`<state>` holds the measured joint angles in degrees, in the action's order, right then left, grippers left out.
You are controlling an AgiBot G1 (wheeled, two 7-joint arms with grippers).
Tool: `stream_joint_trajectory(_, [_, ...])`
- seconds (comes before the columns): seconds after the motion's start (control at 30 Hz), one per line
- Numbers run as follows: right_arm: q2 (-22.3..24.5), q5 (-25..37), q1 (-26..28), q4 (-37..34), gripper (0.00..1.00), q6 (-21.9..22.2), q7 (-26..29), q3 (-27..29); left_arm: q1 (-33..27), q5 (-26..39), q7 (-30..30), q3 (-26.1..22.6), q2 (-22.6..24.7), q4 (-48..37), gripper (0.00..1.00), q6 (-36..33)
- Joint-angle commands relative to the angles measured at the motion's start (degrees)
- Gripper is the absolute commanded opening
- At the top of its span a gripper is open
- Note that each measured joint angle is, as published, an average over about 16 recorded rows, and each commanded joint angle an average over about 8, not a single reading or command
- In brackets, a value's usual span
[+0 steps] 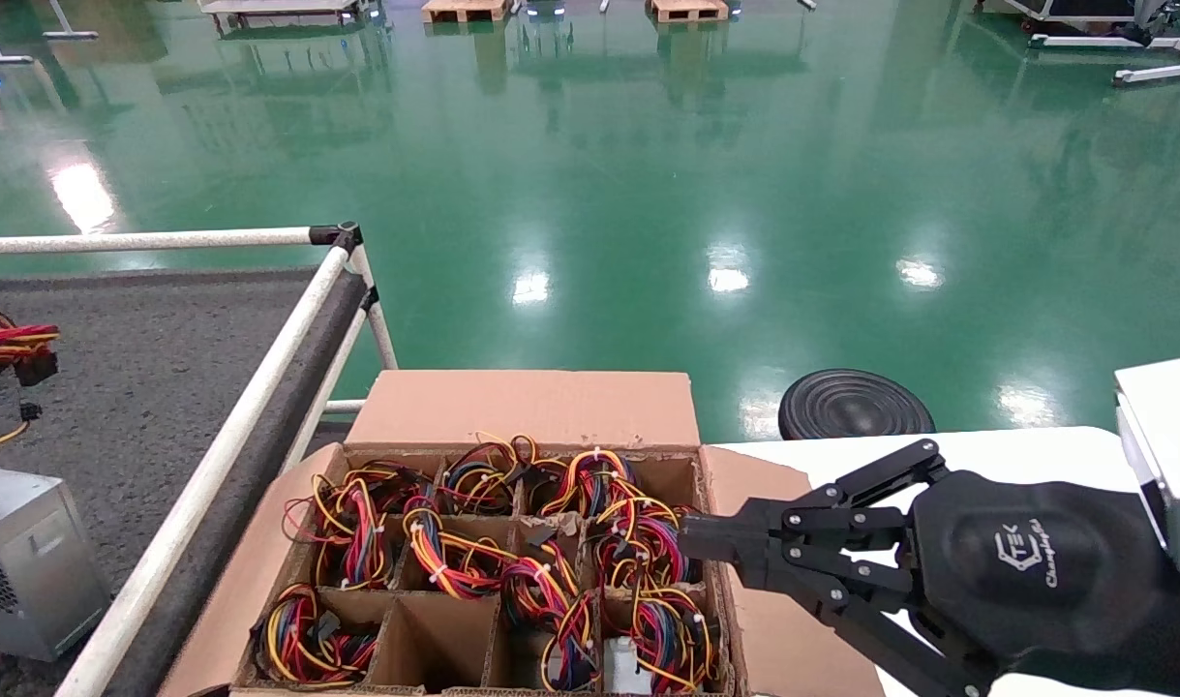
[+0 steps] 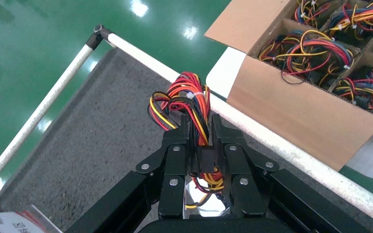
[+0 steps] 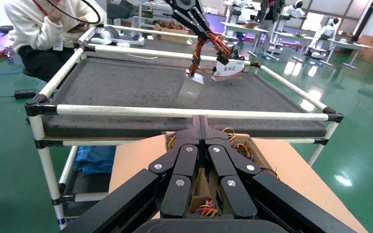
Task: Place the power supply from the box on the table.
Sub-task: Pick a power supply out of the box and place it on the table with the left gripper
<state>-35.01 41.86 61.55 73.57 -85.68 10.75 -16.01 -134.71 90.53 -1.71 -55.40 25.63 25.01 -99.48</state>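
Brown carton: the box [image 1: 512,407] sits low in the head view, flaps spread, its cardboard grid of square cells mostly filled with bundles of red, yellow, orange and black wire; one near cell holds none.
Power supply: a silver-grey case [image 3: 190,91] hangs tilted above the table, clear of its surface, suspended by its wire bundle [image 2: 187,99].
Left gripper: the left gripper [image 2: 200,127] is clamped narrowly on that wire bundle, over the table and beside the box.
Right gripper: the right gripper [image 1: 691,535] reaches in from the right, fingers pressed together with nothing between them, tips at the right edge of the box over the wire-filled cells.
Table: the dark grey speckled table [image 1: 154,358] with white tube rails [image 1: 246,411] stands to the left of the box, touching or just beside it.
Same unit: that silver case [image 1: 28,561] hangs above the table at the left edge of the head view.
Background: a seated person in white [image 3: 43,26] is beyond the table's far corner.
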Motion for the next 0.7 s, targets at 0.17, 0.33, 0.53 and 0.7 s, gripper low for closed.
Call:
stream_joint_trajectory(0.17, [0.0, 0.0, 0.0, 0.0, 0.0, 0.0, 0.0, 0.0, -0.24, -1.04, 0.68, -0.19, 0.25, -0.71, 0.0, 0.0])
stream_joint_trajectory(0.33, [0.0, 0.0, 0.0, 0.0, 0.0, 0.0, 0.0, 0.0, -0.47, -1.97, 1.02, -0.3, 0.17, -0.82, 0.0, 0.0])
stream_joint_trajectory(0.53, [0.0, 0.0, 0.0, 0.0, 0.0, 0.0, 0.0, 0.0, -0.76, -2.94, 1.33, -0.43, 0.04, -0.7, 0.0, 0.0])
stream_joint_trajectory(0.7, [0.0, 0.0, 0.0, 0.0, 0.0, 0.0, 0.0, 0.0, -0.72, -3.79, 1.52, -0.71, 0.01, -0.42, 0.0, 0.0])
